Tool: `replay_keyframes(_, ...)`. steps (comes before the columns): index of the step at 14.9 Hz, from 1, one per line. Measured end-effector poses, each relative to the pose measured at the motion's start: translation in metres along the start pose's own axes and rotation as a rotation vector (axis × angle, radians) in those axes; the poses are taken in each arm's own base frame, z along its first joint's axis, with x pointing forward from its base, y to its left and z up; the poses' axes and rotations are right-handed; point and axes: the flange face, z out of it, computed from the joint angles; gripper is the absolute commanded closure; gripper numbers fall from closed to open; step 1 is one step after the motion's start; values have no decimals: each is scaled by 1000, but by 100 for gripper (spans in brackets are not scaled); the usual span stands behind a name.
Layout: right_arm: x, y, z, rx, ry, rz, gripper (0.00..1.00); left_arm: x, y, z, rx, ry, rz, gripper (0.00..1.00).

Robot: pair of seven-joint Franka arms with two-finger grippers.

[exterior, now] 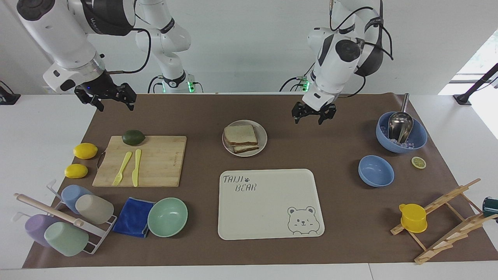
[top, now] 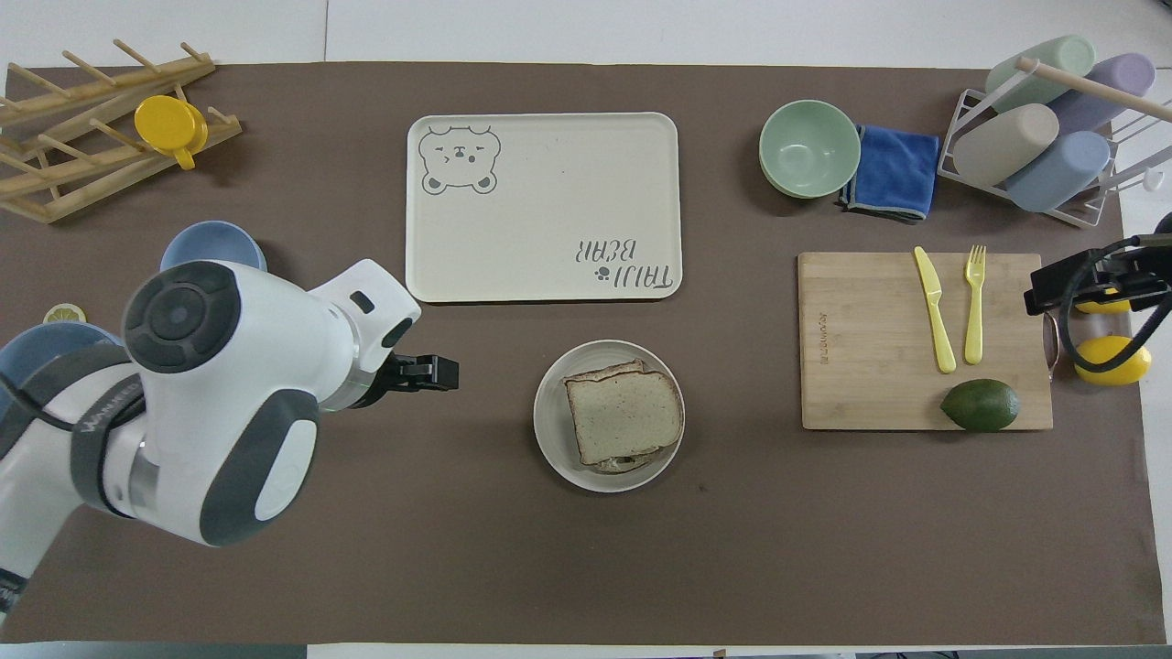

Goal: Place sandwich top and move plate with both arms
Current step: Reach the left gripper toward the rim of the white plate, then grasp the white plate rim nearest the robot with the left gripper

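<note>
The left gripper (exterior: 314, 115) hangs wide open and empty over bare mat beside the plate (exterior: 261, 133), toward the left arm's end. The sandwich top (exterior: 240, 134) lies on the stack on that plate. The tray (exterior: 268, 217) lies farther from the robots than the plate. The right gripper (exterior: 105, 100), open and empty, waits over the mat's edge, well apart from the plate.
</note>
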Motion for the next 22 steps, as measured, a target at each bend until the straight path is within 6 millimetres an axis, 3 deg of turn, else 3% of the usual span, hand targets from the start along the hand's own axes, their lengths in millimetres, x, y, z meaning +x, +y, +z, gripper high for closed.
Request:
replay_keyframes(3, -1, 2, 1, 3, -6, 3, 0, -8, 39, 51, -16, -2, -1, 0)
replay_keyframes(6, -1, 2, 1, 3, -9, 3, 0, -20, 50, 79, -21, 4, 13, 0)
replay_keyframes(10, -2, -12, 1, 17, -10, -21, 0, -32, 63, 89, -62, -11, 2, 1)
replay_keyframes(13, -1, -22, 1, 15, -10, -38, 0, -35, 63, 93, -87, -30, -25, 8)
replay_keyframes(17, 0, -11, -1, 13, 5, -19, 0, -51, 74, 116, -139, -46, -74, 19)
replay_keyframes(20, -1, 13, -2, 17, 16, 24, 0, -53, 75, 120, -151, -51, -92, 29)
replay_keyframes(22, -1, 18, -2, 19, 17, 34, 0, -53, 75, 121, -156, -55, -106, 32)
